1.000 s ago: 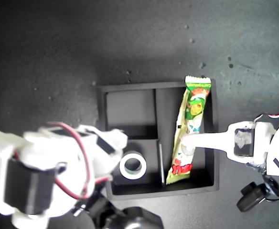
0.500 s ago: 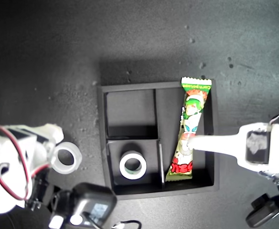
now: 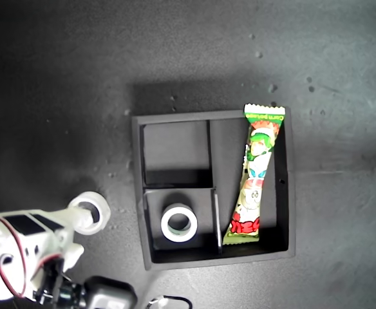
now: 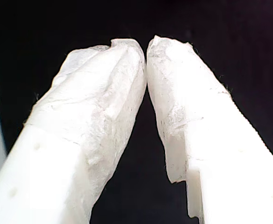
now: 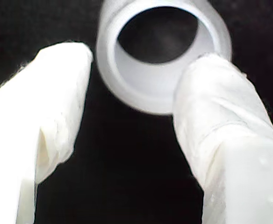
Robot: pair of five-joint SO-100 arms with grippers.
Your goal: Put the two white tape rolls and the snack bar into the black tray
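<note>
— What are we reading at the second tool (image 5: 139, 65)?

— We are seeing its jaws spread, holding nothing. One padded fingertip (image 5: 211, 74) is overlapping the rim of the loose tape roll (image 3: 88, 212); whether it is touching, we cannot tell. The roll is lying flat on the tabletop (image 3: 59, 96), hole up, which is giving a jaw a wall to close on.

— And the first tool (image 4: 146, 46)?

— Its tips are pressing together on nothing, over dark background.

— Moving outward?

— In the exterior view the loose roll is sitting just off the nine o'clock side of the black tray (image 3: 136, 193). The other tape roll (image 3: 167, 223) is filling the small compartment at seven o'clock, and the snack bar (image 3: 255, 174) is lying lengthwise in the long one at three o'clock. We are judging the empty small compartment (image 3: 175, 145) at eleven o'clock to be the loose roll's place.
</note>
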